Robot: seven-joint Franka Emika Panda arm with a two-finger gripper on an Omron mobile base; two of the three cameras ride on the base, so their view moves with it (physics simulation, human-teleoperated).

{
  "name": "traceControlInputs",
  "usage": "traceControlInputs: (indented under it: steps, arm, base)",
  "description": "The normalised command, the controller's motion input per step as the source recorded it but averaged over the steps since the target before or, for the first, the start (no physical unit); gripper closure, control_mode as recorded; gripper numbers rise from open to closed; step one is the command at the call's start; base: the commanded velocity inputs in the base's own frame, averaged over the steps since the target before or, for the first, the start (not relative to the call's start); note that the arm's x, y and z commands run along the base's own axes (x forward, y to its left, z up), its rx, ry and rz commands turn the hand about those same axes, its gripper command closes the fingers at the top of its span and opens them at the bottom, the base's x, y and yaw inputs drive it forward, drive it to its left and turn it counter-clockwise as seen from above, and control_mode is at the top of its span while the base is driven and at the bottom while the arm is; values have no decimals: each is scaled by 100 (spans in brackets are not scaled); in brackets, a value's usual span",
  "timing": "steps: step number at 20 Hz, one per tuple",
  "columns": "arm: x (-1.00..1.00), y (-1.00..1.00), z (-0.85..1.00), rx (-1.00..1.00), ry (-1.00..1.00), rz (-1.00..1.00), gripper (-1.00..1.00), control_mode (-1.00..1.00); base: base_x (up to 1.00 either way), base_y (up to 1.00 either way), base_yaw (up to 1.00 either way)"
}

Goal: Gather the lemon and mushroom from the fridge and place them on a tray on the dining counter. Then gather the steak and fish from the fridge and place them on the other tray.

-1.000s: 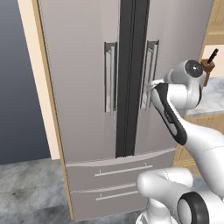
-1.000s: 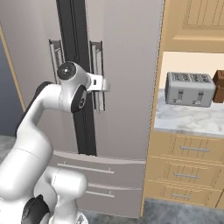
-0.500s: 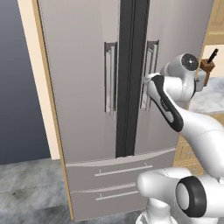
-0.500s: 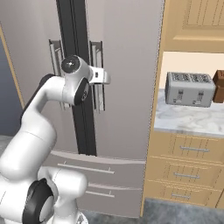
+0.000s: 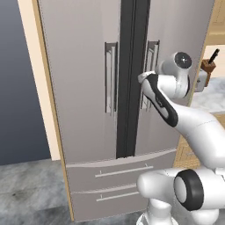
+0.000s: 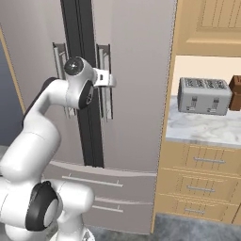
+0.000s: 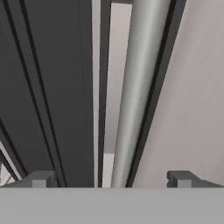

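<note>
Fridge [image 5: 88, 110] seen shut, left door handle [image 5: 110, 79] untouched beside black centre strip [image 5: 129, 79]. Tool [image 7: 111, 177] held wide open, straddling right door handle [image 7: 135, 96], fingertips [image 7: 39, 179] not clamped. Toaster [image 6: 203, 95] seen on worktop [image 6: 202, 129] at right.

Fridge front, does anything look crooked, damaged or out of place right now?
Nothing stands out. The fridge has both doors shut and flush, and its bar handles stand straight. The toaster sits square on the side counter. The open gripper straddles the right door's handle without closing on it.
</note>
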Motion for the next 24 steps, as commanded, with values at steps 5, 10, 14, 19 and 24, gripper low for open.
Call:
traceControlInputs:
  steps: [5,10,14,19,24]
  arm:
    - [20,-9,0,0,0,1,-100,-100]
    - [25,-16,0,0,0,0,-100,-100]
    - [30,-4,0,0,0,0,-100,-100]
    - [32,0,0,0,0,1,-100,-100]
    - [34,6,0,-1,0,0,100,-100]
  base:
    - [0,0,0]
    - [0,0,0]
    - [0,0,0]
    - [0,0,0]
    - [0,0,0]
